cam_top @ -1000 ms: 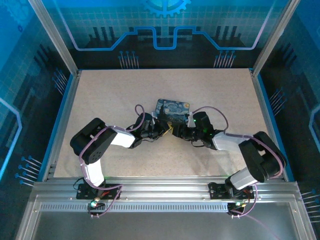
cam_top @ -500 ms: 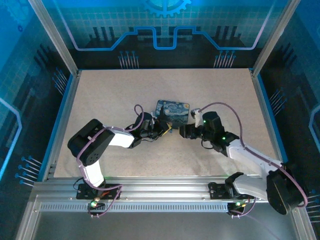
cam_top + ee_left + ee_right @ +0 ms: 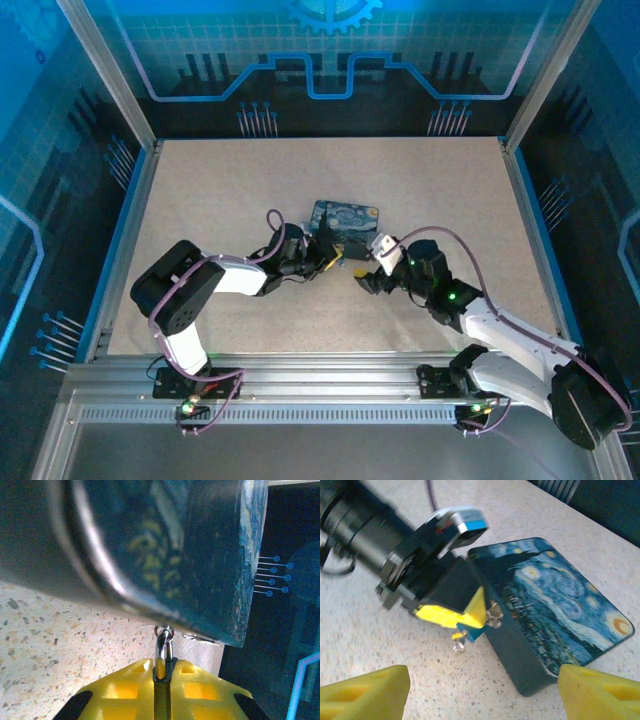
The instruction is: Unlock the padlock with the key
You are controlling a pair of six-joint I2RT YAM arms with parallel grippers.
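On the speckled tabletop (image 3: 220,190) lay the painted tin (image 3: 560,610). The right claw (image 3: 482,676) stood wide apart, empty, near its corner. The left claw (image 3: 161,667) was pinched tight on the padlock (image 3: 162,647), a half-hidden silvery sliver at the tin's edge. The key (image 3: 458,643) seemed to dangle beneath, too blurred to swear.
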